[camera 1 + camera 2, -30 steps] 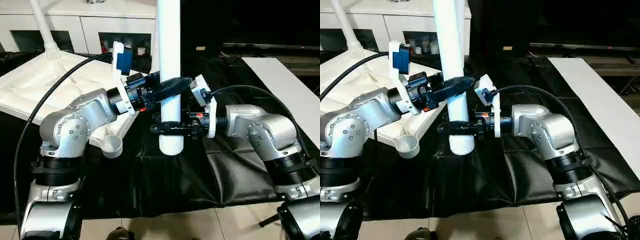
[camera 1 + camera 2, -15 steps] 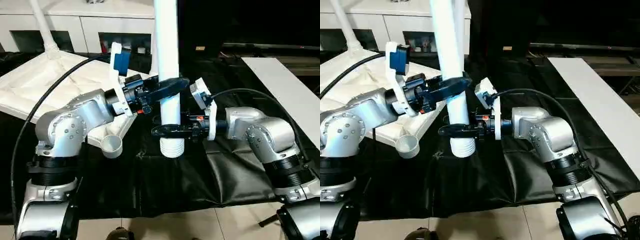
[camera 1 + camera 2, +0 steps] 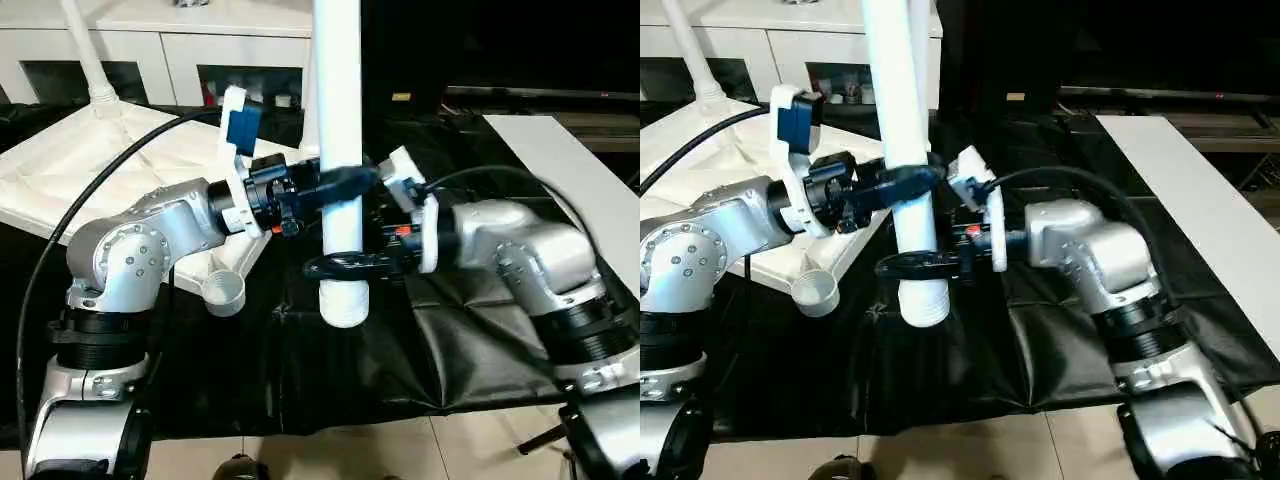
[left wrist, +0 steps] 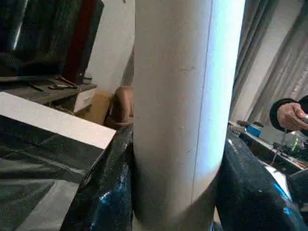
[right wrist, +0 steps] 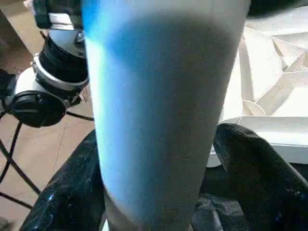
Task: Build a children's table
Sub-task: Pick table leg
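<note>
Black sheet [image 3: 330, 370] over the work area — beige tile floor [image 3: 400, 450] at 6 o'clock, white cabinet [image 3: 180, 50] w/ glass doors at 11, white board [image 3: 570, 170] at 2.

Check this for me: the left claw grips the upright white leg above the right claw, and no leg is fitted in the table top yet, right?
Not quite. One leg already stands in the table top's far corner socket, as the left eye view shows. The rest holds.

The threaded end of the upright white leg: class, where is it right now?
In the left eye view, the threaded end hangs centrally above the black sheet, just right of the tabletop's corner socket.
</note>
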`<state>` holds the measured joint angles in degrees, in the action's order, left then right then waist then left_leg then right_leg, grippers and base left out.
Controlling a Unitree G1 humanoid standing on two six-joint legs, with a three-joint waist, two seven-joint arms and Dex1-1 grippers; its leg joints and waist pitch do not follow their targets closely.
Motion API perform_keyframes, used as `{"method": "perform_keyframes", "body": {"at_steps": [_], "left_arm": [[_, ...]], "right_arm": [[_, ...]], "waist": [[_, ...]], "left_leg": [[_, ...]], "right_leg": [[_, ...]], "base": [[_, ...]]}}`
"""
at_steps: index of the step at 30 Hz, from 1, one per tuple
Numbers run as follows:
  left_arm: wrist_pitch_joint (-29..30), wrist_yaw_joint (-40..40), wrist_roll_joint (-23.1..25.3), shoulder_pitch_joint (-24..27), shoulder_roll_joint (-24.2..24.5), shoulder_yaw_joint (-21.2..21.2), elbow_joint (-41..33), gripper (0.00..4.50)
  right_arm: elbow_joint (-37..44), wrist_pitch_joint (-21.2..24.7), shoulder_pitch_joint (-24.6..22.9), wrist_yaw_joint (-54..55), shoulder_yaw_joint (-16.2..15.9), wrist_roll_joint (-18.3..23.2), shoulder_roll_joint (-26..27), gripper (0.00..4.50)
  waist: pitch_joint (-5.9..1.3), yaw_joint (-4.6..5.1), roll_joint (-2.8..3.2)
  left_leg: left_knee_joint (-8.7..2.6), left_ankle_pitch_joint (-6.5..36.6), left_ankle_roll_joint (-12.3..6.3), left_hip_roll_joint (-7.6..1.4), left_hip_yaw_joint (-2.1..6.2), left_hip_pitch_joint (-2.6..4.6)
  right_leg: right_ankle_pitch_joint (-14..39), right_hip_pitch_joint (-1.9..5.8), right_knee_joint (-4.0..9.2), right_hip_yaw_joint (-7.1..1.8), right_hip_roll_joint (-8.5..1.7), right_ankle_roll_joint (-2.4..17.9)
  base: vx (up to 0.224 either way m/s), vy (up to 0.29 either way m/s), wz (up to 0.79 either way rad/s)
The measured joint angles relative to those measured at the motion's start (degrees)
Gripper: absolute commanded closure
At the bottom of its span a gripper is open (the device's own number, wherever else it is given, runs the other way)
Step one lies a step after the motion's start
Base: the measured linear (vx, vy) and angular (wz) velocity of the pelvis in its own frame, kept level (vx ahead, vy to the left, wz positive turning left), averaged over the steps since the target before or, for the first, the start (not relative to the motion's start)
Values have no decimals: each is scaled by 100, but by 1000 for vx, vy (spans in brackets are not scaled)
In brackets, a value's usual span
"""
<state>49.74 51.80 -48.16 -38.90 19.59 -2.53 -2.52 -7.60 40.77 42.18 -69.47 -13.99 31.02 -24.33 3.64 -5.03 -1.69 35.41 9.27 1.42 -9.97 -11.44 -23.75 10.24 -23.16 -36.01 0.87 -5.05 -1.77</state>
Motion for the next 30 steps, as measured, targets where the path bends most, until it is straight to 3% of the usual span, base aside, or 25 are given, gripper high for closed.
{"method": "perform_keyframes", "body": {"at_steps": [9, 10, 23, 30], "left_arm": [[1, 141, 9, 1, 47, 61, 0, 264], [1, 154, 10, 0, 47, 70, 0, 264], [-16, 156, 57, 0, 45, 72, 3, 264], [-16, 154, 65, 0, 44, 72, 12, 264]], "right_arm": [[1, 141, 6, -216, 0, 40, -133, 103], [1, 157, 5, -229, 0, 43, -132, 130], [20, 305, -5, -366, -4, 118, -89, 253], [19, 347, -5, -360, 2, 118, -60, 266]], "waist": [[0, -1, 0], [0, -1, 0], [0, -1, 0], [0, -1, 0]], "left_leg": [[0, 0, 0, 0, 0, 1], [0, 0, 0, 0, 0, 0], [0, 0, 0, 0, 0, 0], [0, 0, 0, 0, 0, 1]], "right_leg": [[-1, 0, -1, 0, 0, 1], [-1, 0, -1, 0, 0, 2], [-1, 0, -1, 0, 0, 2], [-1, 0, -1, 0, 0, 2]], "base": [[0, 0, 0], [0, 0, 0], [0, 0, 0], [0, 0, 0]]}}
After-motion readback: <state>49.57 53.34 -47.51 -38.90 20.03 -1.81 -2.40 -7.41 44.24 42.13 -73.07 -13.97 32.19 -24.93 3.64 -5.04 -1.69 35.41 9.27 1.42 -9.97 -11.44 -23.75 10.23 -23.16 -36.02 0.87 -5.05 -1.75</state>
